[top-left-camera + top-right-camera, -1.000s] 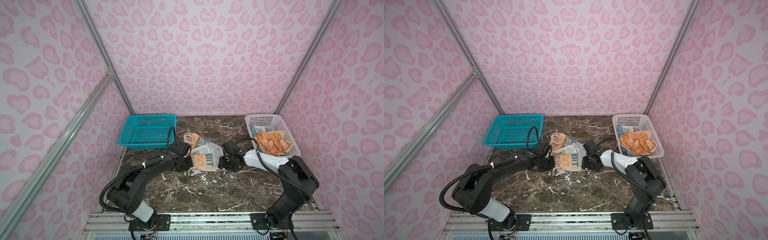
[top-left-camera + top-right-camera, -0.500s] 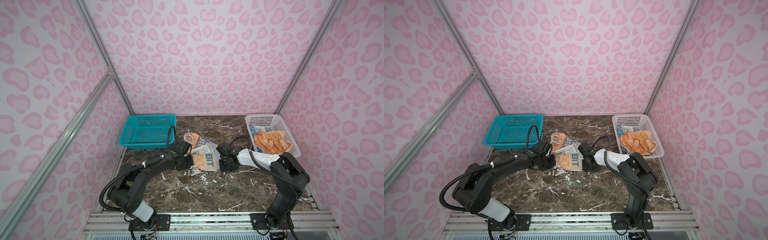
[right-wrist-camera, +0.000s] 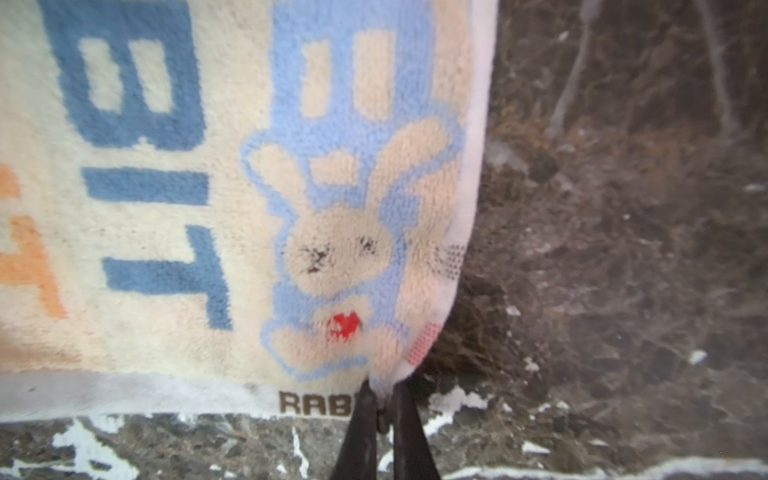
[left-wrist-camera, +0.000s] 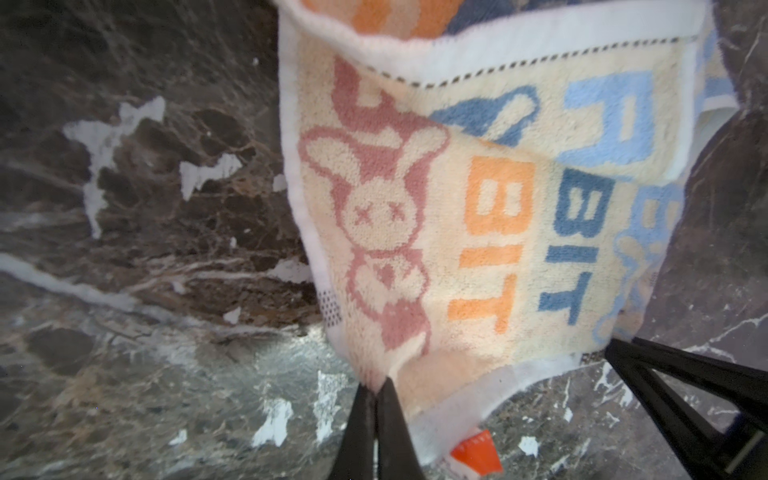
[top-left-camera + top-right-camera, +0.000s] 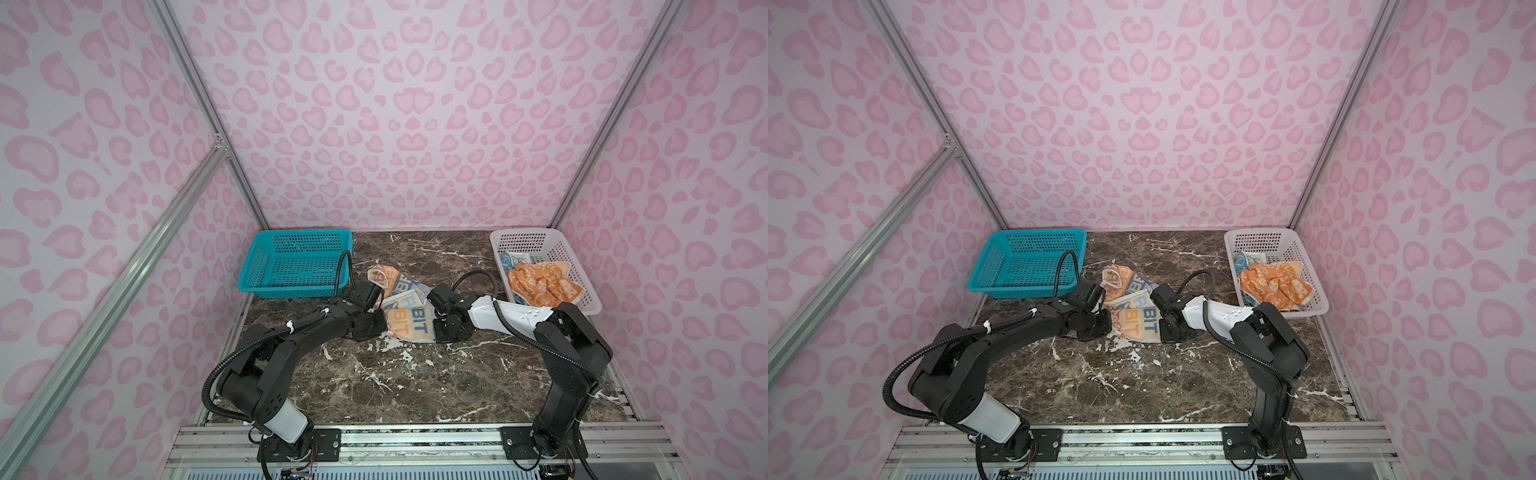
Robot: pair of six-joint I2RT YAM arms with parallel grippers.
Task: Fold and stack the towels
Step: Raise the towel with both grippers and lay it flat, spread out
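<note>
Nearest us, our left fingers (image 4: 360, 428) clamp the near left corner of the cream towel (image 5: 405, 322); our right fingers (image 3: 409, 432) pinch its near right corner. It lies on the surface (image 5: 374, 386) between them, long axis running toward the far left. Farther right, the orange towel (image 5: 540, 284) lies in the white basket (image 5: 523, 241)

The dark marble tabletop (image 5: 415, 386) in front of me carries a teal basket (image 5: 266, 266) at its far left corner and a white basket (image 5: 523, 245) at its far right. Between them, near the middle, a crumpled cream towel (image 5: 405, 320) with RABBIT lettering lies on the stone.
</note>
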